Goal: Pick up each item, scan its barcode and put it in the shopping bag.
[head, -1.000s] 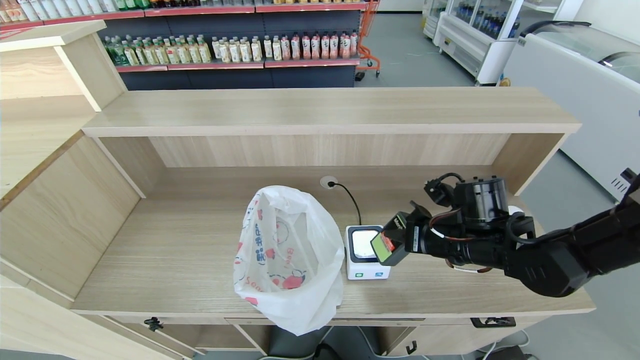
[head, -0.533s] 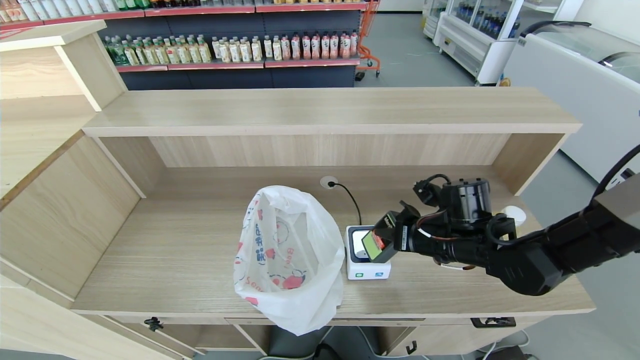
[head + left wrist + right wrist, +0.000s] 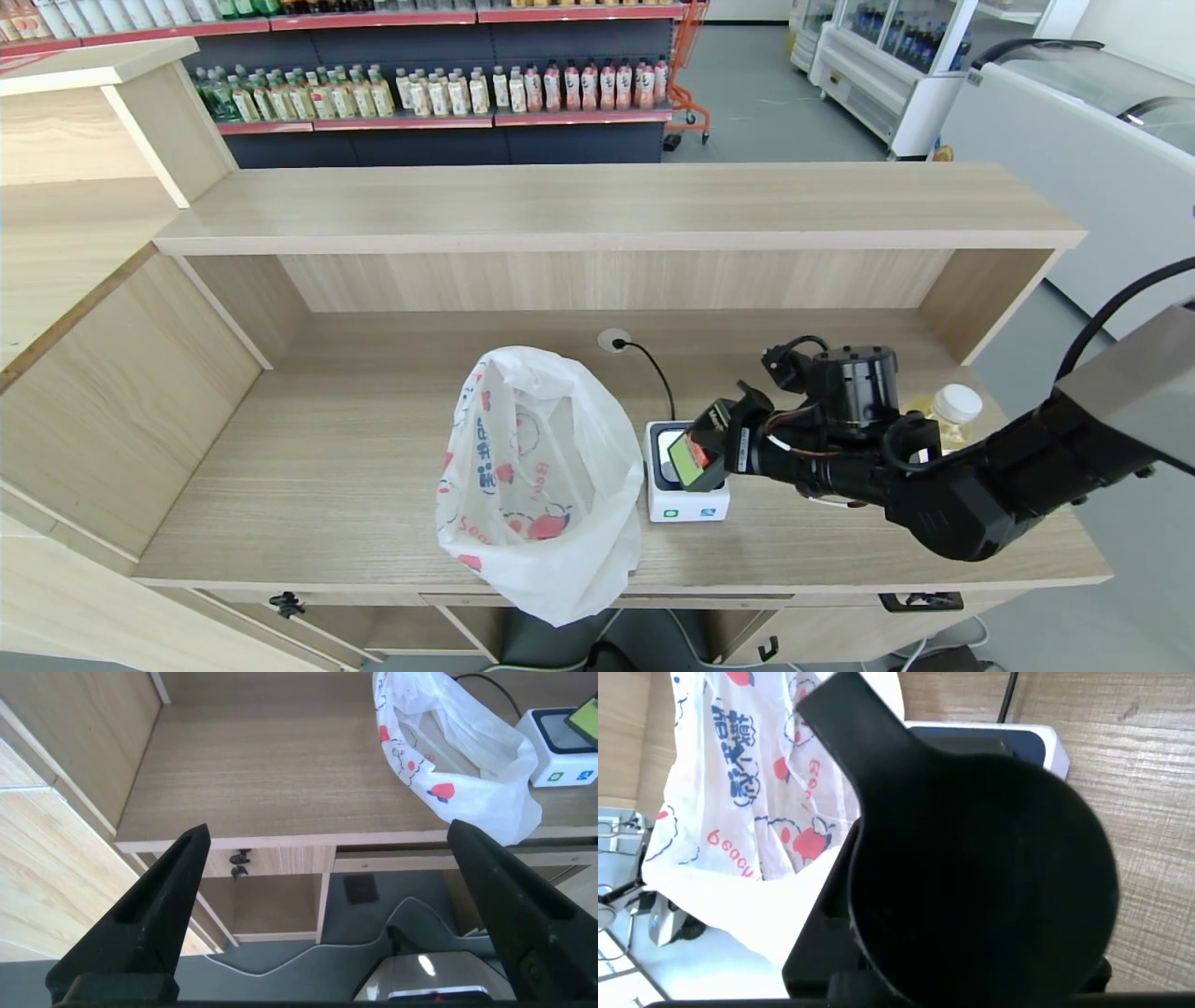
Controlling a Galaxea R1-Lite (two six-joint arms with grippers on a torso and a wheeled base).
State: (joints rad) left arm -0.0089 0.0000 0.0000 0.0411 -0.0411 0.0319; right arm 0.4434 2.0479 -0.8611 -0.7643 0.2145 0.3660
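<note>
The right gripper [image 3: 714,443] is clamping a green-faced box [image 3: 689,464] and holding it tilted just above the scanner [image 3: 689,509], presumably to present its barcode. The shopping bag [image 3: 537,467] is standing open beside the scanner on the bench [image 3: 308,467], keeping the coming transfer short. A white-capped bottle [image 3: 954,407] is waiting behind the arm. The left gripper [image 3: 322,905] is hanging wide open, empty, off the bench's near edge.

The right arm is stretched in from the right, wrist tilted downward — the right hand [image 3: 711,446] points left, clamped on a small box [image 3: 689,461]. The left hand [image 3: 327,835] sits high — fingers [image 3: 154,917] spread wide, gripping nothing.
</note>
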